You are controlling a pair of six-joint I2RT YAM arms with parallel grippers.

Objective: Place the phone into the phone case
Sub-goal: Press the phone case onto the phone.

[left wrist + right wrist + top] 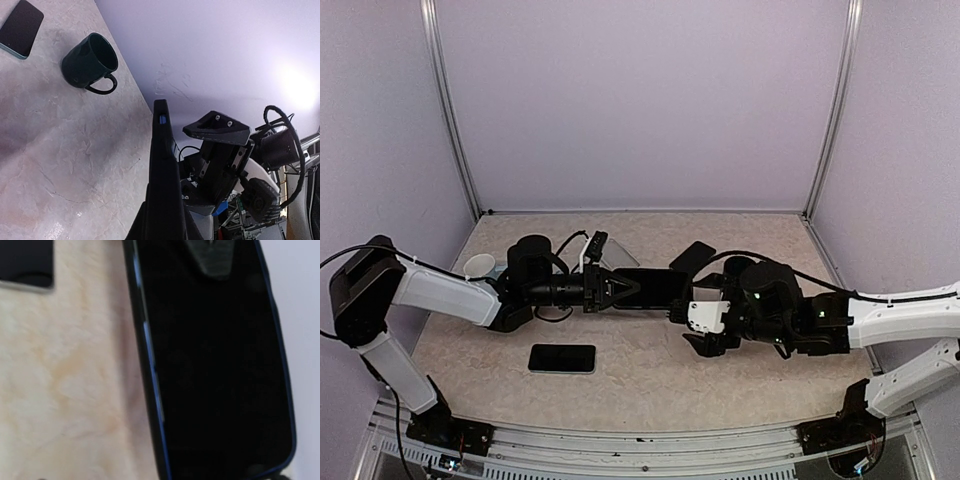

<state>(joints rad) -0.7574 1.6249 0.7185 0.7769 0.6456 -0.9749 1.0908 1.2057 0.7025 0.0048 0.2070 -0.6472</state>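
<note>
My left gripper (625, 290) is shut on one end of the black phone case (655, 288) and holds it level above the table. The left wrist view shows the case (162, 165) edge-on, with a blue button near its tip. It fills the right wrist view, where a thin blue phone rim (152, 380) runs just inside the black case edge (136, 340) around a dark face. My right gripper (695, 328) sits at the case's free end with its jaws spread and holds nothing. It also shows behind the case in the left wrist view (217, 150).
A second dark phone (562, 358) lies flat near the front edge. A dark flat object (692, 257) and a silver one (617, 255) lie behind the case. A white cup (480, 265) stands at the left. A dark green mug (90, 60) and a teal-edged phone (21, 27) are on the table.
</note>
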